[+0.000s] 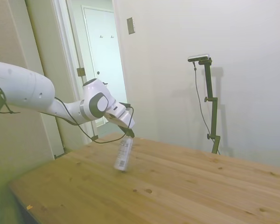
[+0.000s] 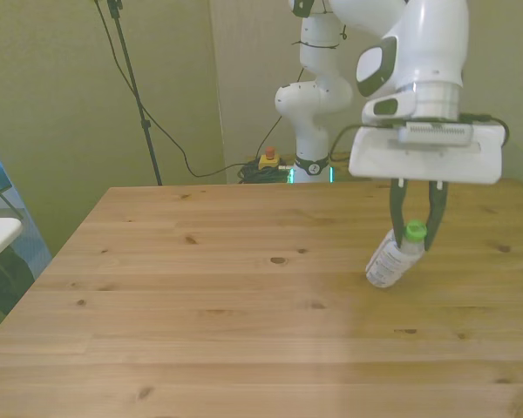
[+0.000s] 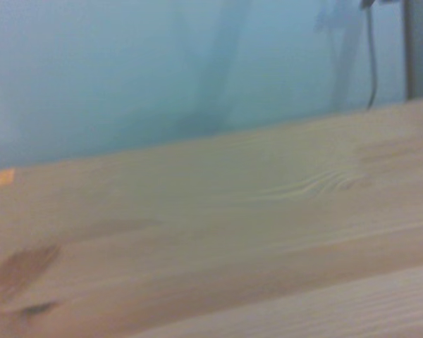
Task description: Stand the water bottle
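Note:
The water bottle (image 2: 389, 259) is a small clear plastic bottle with a green cap and a whitish label. It leans at a tilt, cap uppermost, its base on or just above the wooden table (image 2: 200, 313) at the front view's right. My gripper (image 2: 416, 232) is shut on the bottle at its green cap, with one finger on each side of the neck. In the side view the bottle (image 1: 123, 153) hangs down from the gripper (image 1: 129, 136), nearly upright, with its base close to the tabletop. The wrist view shows only blurred table wood and wall.
A black tripod (image 2: 135, 96) with a cable stands behind the table at the front view's left. The robot base (image 2: 312, 131) rises behind the far edge. The side view shows a door (image 1: 102, 56) behind the arm.

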Tool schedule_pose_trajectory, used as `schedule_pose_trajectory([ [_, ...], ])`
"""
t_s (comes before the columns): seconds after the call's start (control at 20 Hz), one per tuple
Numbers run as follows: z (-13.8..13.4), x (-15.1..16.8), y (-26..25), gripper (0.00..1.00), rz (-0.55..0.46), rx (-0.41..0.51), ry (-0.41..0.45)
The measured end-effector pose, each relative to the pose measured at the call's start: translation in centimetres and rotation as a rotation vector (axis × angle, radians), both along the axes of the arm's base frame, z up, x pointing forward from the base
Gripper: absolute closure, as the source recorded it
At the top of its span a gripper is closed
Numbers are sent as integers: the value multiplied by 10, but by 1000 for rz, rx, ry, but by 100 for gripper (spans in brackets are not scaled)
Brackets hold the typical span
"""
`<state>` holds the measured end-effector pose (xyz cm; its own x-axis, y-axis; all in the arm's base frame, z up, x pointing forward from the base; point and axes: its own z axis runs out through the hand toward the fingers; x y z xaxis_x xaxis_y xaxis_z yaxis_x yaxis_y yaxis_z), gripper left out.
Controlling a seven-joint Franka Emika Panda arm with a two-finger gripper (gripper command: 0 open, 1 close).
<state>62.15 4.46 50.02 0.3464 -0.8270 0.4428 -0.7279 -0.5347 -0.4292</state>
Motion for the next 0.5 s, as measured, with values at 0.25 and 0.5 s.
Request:
schedule_pose_trajectory([
  [0.25, 8, -54, -13, 100, 12, -19, -45],
  [0.5, 10, -51, -35, 100, -33, -53, -184],
])
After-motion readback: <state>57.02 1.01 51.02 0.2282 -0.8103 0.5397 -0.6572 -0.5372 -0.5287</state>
